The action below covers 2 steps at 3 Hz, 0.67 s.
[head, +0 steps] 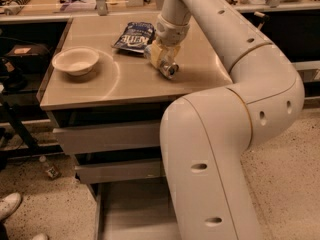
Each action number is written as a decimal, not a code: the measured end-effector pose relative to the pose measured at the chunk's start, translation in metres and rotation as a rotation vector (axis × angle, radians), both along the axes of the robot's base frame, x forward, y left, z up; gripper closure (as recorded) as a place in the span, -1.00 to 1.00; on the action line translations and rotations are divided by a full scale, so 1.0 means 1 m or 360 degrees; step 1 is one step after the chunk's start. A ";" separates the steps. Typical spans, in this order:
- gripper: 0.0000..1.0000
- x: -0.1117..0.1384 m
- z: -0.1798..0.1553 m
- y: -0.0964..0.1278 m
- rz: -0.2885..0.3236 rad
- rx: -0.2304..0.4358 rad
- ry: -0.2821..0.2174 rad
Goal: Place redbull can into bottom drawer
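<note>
Camera view: I look down on the table and the drawer stack from in front, with the arm (225,134) filling the right half.
Redbull can: the redbull can (169,69) is on the tabletop side of the scene, tilted over, with its shiny round end turned toward me and to the right. I cannot tell whether it touches the surface.
Gripper: the gripper (162,63) is low over the middle of the table, just right of the chip bag. Its yellowish jaws are clamped around the can's body.
Bottom drawer: the bottom drawer (131,210) stands pulled out under the table, well below the can. I see only its flat grey floor, and the arm covers its right part.
Upper drawers: the two upper drawers (107,137) are pushed in, one above the other.
Bowl: a pale bowl (75,60) sits at the table's left, well apart from the can, and only its plain inside shows.
Chip bag: a dark blue chip bag (134,36) lies flat just behind and left of the gripper.
Table: the table (125,86) has a smooth tan top.
Room: the speckled floor (287,184) runs to the right. A small bottle (49,168) and a white shoe (9,205) lie at lower left, and a cluttered bench (60,4) runs behind.
</note>
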State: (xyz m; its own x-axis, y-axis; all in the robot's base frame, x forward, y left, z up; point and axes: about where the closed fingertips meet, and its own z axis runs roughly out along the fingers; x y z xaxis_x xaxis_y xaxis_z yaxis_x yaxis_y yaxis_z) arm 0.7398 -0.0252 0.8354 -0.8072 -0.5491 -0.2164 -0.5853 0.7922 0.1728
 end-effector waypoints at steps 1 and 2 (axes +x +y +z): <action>1.00 -0.008 0.015 0.000 0.0036 0.0014 -0.0064; 1.00 -0.032 0.023 -0.008 0.0076 -0.0009 -0.0080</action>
State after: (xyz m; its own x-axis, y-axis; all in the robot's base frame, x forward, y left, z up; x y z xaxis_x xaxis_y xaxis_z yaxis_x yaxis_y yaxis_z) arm 0.7075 -0.0329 0.8587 -0.7684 -0.5880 -0.2527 -0.6301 0.7642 0.1378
